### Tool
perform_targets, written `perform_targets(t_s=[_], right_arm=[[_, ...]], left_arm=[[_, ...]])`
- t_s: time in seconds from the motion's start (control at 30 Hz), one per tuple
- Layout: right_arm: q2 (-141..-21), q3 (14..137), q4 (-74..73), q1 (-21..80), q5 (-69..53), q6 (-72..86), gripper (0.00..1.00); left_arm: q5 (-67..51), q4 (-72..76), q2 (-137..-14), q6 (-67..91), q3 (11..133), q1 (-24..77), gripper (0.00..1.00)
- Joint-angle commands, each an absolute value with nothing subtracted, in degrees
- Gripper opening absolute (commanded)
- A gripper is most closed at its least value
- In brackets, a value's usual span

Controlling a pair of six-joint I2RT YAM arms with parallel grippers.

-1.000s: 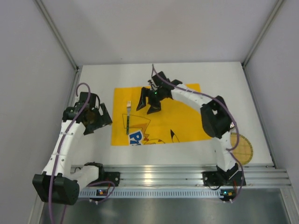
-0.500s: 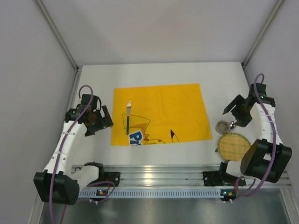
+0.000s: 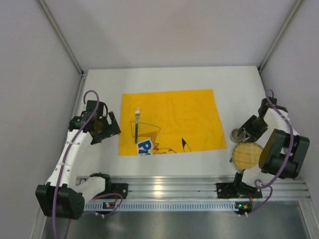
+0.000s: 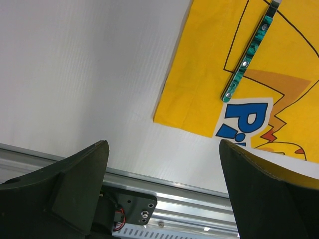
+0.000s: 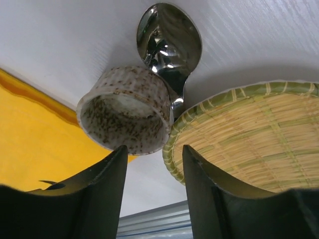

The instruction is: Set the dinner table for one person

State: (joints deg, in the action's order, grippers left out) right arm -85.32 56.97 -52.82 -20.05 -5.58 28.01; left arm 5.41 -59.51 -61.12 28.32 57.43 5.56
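Right gripper [image 5: 153,154] dropped nearer speckled cup [image 5: 122,112], spread; left gripper [image 4: 163,147] spread beside yellow mat [image 4: 199,74] edge.

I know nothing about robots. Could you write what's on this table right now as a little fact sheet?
Surface: white table
Mat: yellow cartoon mat, flat, mid-table
On the mat: fork, green handle, near the mat's left edge
Right of the mat: speckled cup, metal spoon, round woven tray, bunched together
Left gripper: open, empty, over bare table by the mat's near left corner
Right gripper: open, empty, just above the cup
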Motion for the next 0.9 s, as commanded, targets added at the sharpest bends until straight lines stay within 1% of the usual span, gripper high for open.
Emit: perform_targets(t_s=[0.0, 0.03, 0.17, 0.23, 0.27, 0.3, 0.37, 0.5, 0.53, 0.57, 0.6, 0.63, 0.67, 0.7, 0.73, 0.77, 0.87], right_arm=[[-86.7, 56.0, -49.5, -20.7, -3.9, 27.2, 0.46], [-87.0, 55.4, -48.7, -20.7, -3.6, 27.2, 0.45], [-88.5, 54.9, -46.8, -20.7, -4.0, 27.2, 0.30], [-89.0, 55.5, -46.4, -20.7, -4.1, 27.2, 0.15], [-89.1, 55.6, -46.3, -20.7, -4.2, 27.2, 0.15], [-89.1, 55.9, -46.3, -20.6, -4.4, 27.0, 0.08], [-88.5, 57.0, -46.7, -20.7, -4.7, 26.9, 0.00], [-84.7, 61.6, -48.7, -19.3, -6.9, 29.4, 0.00], [-84.0, 64.8, -49.0, -18.3, -7.9, 30.3, 0.00], [-83.2, 66.7, -49.0, -17.1, -8.2, 32.4, 0.00], [-83.2, 68.8, -49.1, -13.4, -8.3, 33.4, 0.00], [-83.8, 73.6, -49.1, -11.1, -7.9, 34.3, 0.00], [-86.4, 76.3, -49.1, -8.7, -7.6, 35.1, 0.00], [-88.2, 79.0, -49.3, -4.3, -7.6, 35.3, 0.00], [-92.9, 84.6, -49.7, -2.1, -7.6, 35.4, 0.00], [-95.5, 87.5, -50.4, 2.3, -7.3, 35.5, 0.00], [-106.0, 98.5, -52.8, 7.6, -6.9, 35.6, 0.00]], left_arm=[[5.8, -57.5, -60.3, 27.6, 57.0, 5.7, 0.98], [5.7, -57.5, -60.6, 27.6, 57.0, 5.7, 0.98], [5.5, -57.4, -61.1, 27.6, 56.8, 5.7, 0.98], [5.4, -57.2, -61.6, 27.6, 56.9, 5.7, 0.98], [5.4, -57.2, -61.7, 27.5, 56.8, 5.7, 0.98], [5.4, -57.2, -61.8, 27.5, 56.8, 5.7, 0.98], [5.4, -57.3, -62.3, 27.6, 56.7, 5.7, 0.98], [5.4, -57.3, -62.5, 27.7, 56.7, 5.7, 0.98], [5.4, -57.4, -62.2, 27.7, 56.7, 5.7, 0.98], [5.3, -57.2, -62.3, 27.6, 56.7, 5.7, 0.98], [5.4, -57.2, -62.3, 27.7, 56.7, 5.7, 0.98], [5.3, -57.2, -62.4, 27.8, 56.6, 5.7, 0.98], [5.4, -57.1, -62.6, 27.8, 56.6, 5.7, 0.98], [5.4, -57.1, -63.1, 27.8, 56.5, 5.7, 0.98], [5.4, -57.0, -63.3, 27.9, 56.4, 5.7, 0.98], [5.6, -57.0, -63.5, 27.9, 56.4, 5.7, 0.98], [5.9, -57.0, -63.8, 28.1, 56.4, 5.8, 0.98]])
